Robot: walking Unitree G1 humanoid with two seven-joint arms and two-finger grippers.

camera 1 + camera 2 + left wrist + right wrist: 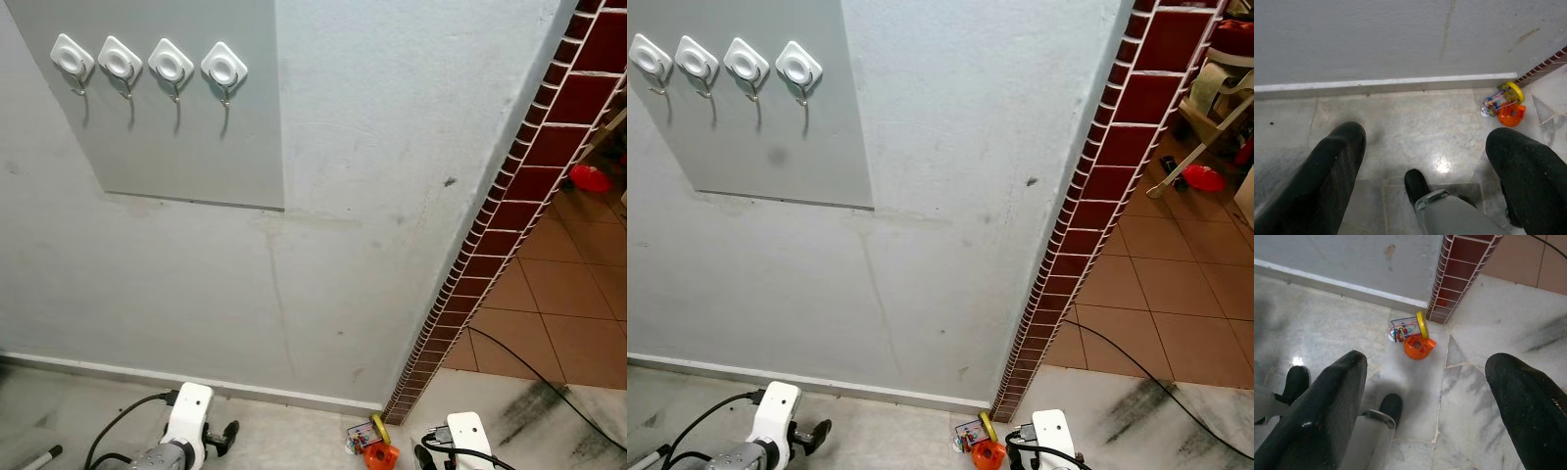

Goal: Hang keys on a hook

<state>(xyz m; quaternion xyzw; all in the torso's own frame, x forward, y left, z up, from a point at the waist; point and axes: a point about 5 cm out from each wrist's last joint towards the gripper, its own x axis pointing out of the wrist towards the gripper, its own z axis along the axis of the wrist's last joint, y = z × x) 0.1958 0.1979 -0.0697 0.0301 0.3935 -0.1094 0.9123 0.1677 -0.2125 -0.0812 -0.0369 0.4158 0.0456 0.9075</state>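
A row of several white square hooks [168, 65] is stuck high on a grey panel [196, 147] on the wall, each with a small metal hook hanging below and nothing on them. On the floor by the wall's corner lies a bunch of keys [372, 443] with a yellow disc, an orange tag and a small colourful clear piece. It also lies ahead of my left gripper [1425, 161] and my right gripper [1425, 387]. Both grippers hang low over the floor, open and with nothing between their fingers. The keys [1413, 335] are apart from both.
A dark red tiled wall edge [529, 186] runs diagonally on the right, with brown floor tiles [578, 323] beyond it. A black cable [529, 372] crosses that floor. A red object [590, 177] lies farther off. A white skirting strip [1376, 84] lines the wall's base.
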